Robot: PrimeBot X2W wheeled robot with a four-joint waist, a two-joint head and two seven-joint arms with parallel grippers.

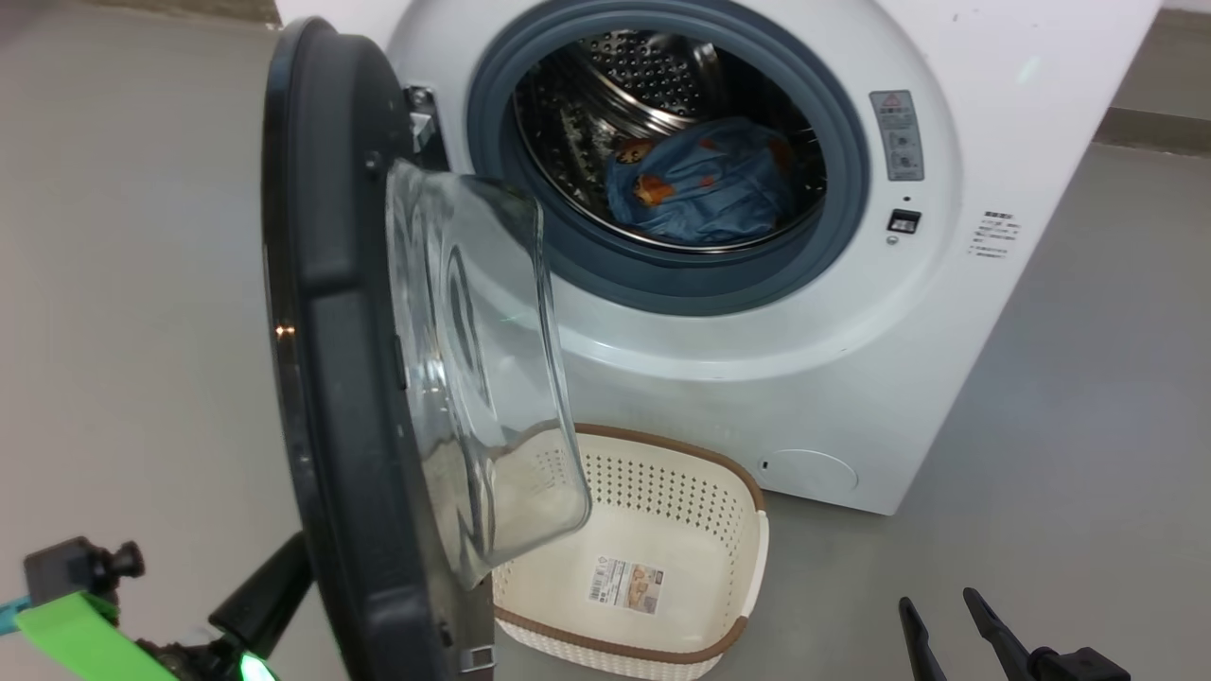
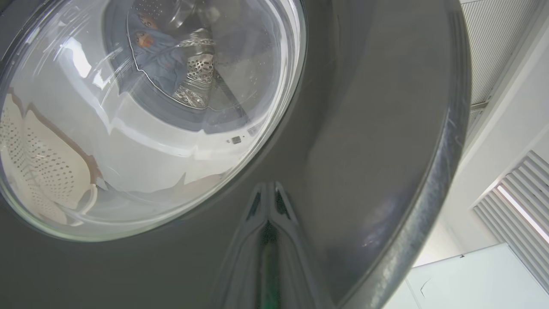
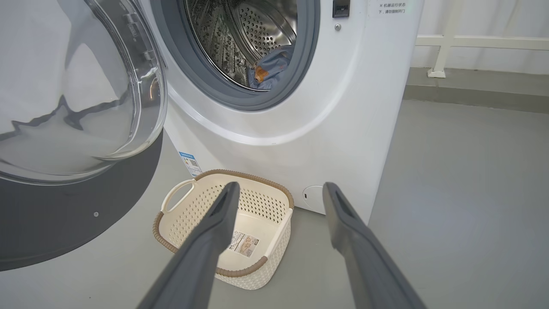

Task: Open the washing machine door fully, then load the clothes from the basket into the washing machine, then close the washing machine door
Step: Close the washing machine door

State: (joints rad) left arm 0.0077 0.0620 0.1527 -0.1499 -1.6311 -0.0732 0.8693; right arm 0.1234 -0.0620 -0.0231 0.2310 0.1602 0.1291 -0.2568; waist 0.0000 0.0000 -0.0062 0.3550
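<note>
The big round door [image 1: 341, 378], with its shiny black rim and bulgy glass, hangs half open at 9 o'clock of the white washing machine [image 1: 851, 378]. It looks heavy, stiff and slippery, so I would push flat on the rim, not the glass. The left gripper [image 2: 268, 223] is pinched shut and empty, tips right at that rim; the right gripper [image 3: 279, 191] is spread wide and empty, and the soft blue bear clothes [image 1: 705, 184] lie inside the drum.
</note>
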